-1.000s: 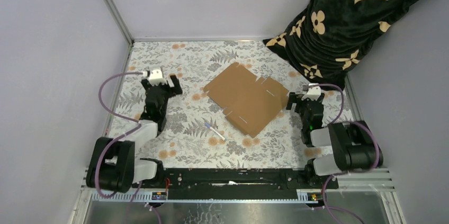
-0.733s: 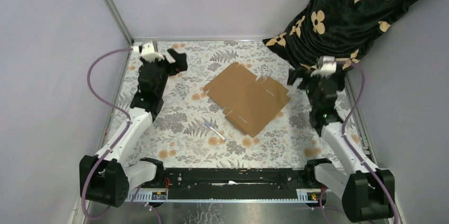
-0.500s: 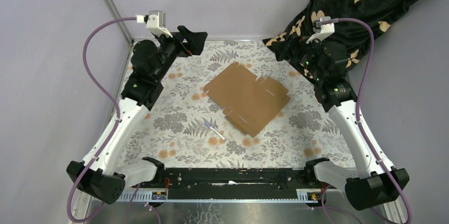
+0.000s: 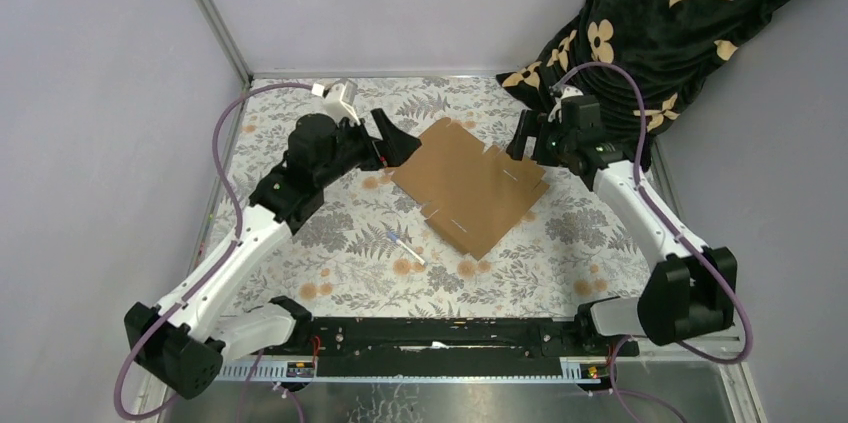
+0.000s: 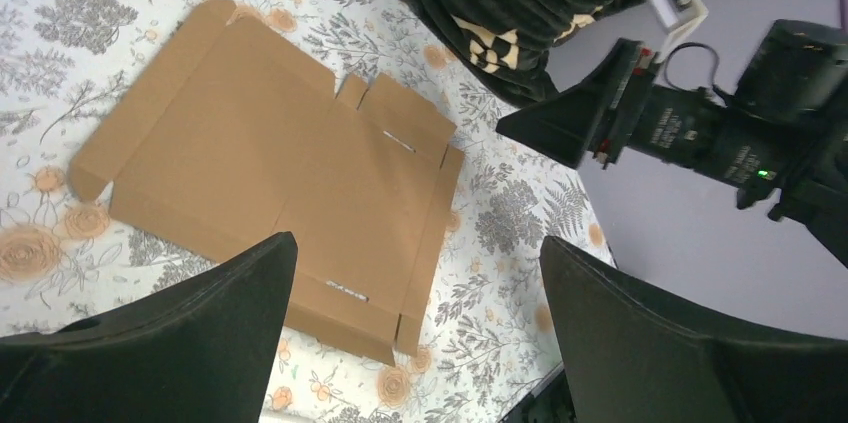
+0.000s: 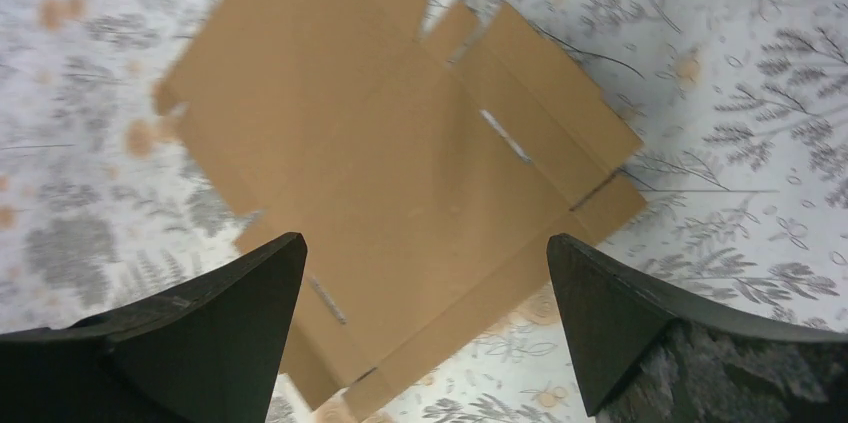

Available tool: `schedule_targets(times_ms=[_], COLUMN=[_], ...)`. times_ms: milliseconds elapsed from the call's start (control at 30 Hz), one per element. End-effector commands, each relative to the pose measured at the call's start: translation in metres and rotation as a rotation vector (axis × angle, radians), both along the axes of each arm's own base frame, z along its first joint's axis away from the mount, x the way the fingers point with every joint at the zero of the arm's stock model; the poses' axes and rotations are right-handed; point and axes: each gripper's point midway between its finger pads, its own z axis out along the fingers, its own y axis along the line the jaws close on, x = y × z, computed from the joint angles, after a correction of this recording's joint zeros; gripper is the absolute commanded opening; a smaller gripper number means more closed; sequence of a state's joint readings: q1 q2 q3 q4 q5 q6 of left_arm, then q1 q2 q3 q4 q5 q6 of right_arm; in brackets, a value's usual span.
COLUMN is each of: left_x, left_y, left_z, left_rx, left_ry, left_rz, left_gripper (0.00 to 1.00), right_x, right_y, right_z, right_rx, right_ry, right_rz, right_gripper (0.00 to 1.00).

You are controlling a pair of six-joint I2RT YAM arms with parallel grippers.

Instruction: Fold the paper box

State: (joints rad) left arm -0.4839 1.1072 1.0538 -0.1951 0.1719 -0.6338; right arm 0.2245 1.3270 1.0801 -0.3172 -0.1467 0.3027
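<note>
**2 wide-open claws flank the flat paper box**

We see the paper box (image 4: 468, 186) lying flat and unfolded at the centre of the top view, on the floral table (image 4: 340, 233). Our left gripper (image 4: 397, 143) hangs by the sheet's upper left corner, its jaws spread wide and holding nothing. Our right gripper (image 4: 522, 138) hangs by the upper right edge, equally wide and empty. A small white stick (image 4: 405, 248) lies just below and left of the box, apart from it. A dark patterned cloth (image 4: 660, 23) fills the upper right.

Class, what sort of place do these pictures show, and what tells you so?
Probably a robotics lab test booth: two arms bolted to a rail, plain walls closing in the table, and an unfolded paper box.
</note>
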Motion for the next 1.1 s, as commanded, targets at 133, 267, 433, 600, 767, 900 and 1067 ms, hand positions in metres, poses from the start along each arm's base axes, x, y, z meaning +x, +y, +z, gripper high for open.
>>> schedule_targets(times_ms=[133, 267, 433, 600, 767, 900, 1067], left_x=[-0.017, -0.001, 0.004, 0.004, 0.001, -0.004, -0.003], left_y=[-0.013, -0.012, 0.001, 0.012, 0.009, 0.013, 0.016], left_z=[-0.031, -0.075, -0.104, -0.141, -0.176, -0.186, -0.188], left_rx=[-0.188, -0.02, 0.033, 0.084, 0.075, 0.084, 0.119], left_ry=[0.082, 0.212, 0.257, 0.342, 0.427, 0.444, 0.445], left_rz=[-0.108, -0.014, 0.069, 0.136, 0.145, 0.156, 0.157], left_gripper=[0.99, 0.99, 0.99, 0.95, 0.81, 0.81, 0.87], right_x=[0.02, 0.04, 0.059, 0.082, 0.109, 0.116, 0.115], right_y=[-0.02, -0.013, 0.006, 0.027, 0.03, 0.011, 0.001], right_z=[-0.046, -0.058, -0.072, -0.063, -0.073, -0.09, -0.111], right_rx=[-0.172, -0.173, -0.125, -0.085, -0.121, -0.223, -0.276], right_ry=[0.09, 0.089, 0.058, -0.039, 0.018, 0.056, 0.098], right_rz=[-0.034, -0.015, 0.07, 0.148, 0.151, 0.088, 0.065], right_gripper=[0.89, 0.87, 0.8, 0.77, 0.7, 0.7, 0.7])
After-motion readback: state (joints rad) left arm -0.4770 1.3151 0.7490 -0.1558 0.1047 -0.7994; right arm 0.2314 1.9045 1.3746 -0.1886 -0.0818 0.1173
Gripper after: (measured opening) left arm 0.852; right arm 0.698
